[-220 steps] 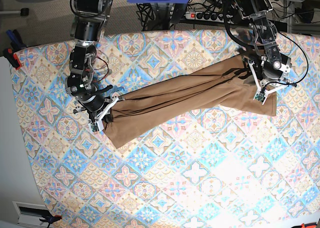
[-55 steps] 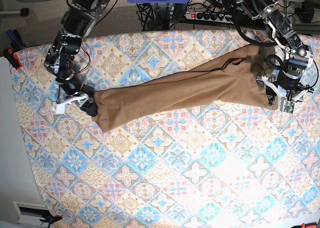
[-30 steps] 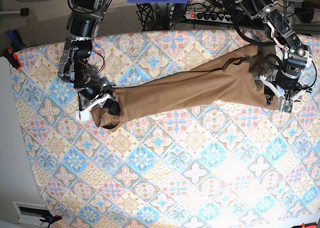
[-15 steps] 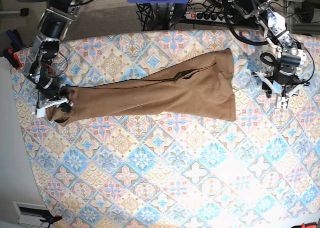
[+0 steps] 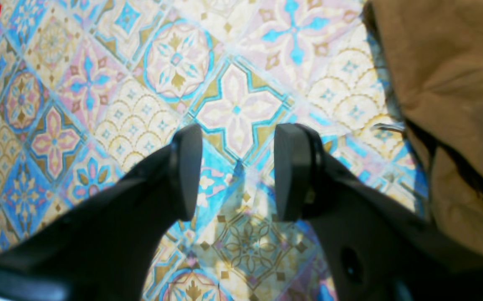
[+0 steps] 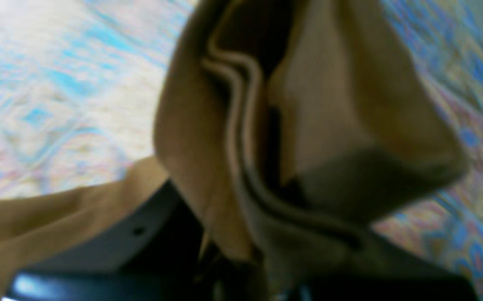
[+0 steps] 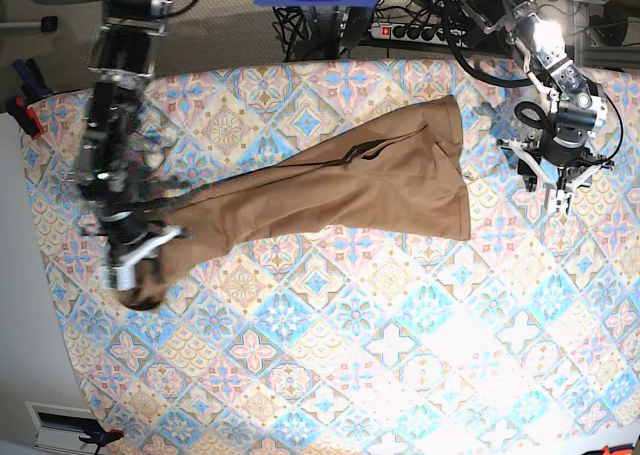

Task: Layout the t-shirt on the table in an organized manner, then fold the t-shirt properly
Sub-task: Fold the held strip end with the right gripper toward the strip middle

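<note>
The tan-brown t-shirt [image 7: 330, 190] is stretched in a long, bunched band across the tile-patterned table [image 7: 400, 355], one end lifted and gathered.

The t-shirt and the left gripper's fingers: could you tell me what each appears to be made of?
The t-shirt looks like soft matte tan knit fabric, probably cotton: it drapes, creases and bunches. The fingers of the left gripper look like hard black plastic or rubber, smooth with a faint sheen.
</note>
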Controlling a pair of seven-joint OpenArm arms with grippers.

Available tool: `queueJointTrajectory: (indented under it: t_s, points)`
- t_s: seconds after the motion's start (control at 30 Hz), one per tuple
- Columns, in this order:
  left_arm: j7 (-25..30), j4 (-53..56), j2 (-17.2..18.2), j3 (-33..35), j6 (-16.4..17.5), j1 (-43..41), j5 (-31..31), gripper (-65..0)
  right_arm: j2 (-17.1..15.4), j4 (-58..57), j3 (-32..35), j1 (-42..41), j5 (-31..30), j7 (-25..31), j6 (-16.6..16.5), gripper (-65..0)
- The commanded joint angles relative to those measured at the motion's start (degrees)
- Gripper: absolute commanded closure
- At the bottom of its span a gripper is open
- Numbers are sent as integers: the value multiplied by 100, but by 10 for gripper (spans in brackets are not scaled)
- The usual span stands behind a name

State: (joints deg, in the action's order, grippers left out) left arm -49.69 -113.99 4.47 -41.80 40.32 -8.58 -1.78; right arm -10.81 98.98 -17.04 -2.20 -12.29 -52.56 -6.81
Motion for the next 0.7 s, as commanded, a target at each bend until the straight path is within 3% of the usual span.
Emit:
queueJointTrajectory:
  t_s: [0.0, 0.13, 0.67]
  points:
    - [103, -95, 67, -18, -32, 45, 33, -264, 21, 234, 29, 57, 117, -32, -27, 0]
    - [103, -95, 67, -18, -32, 36, 33, -264, 426, 779, 389, 356, 777, -235, -27, 0]
    - [86, -95, 67, -18, -32, -17, 24, -264, 1235, 1008, 1778, 1138, 2869, -235, -27, 0]
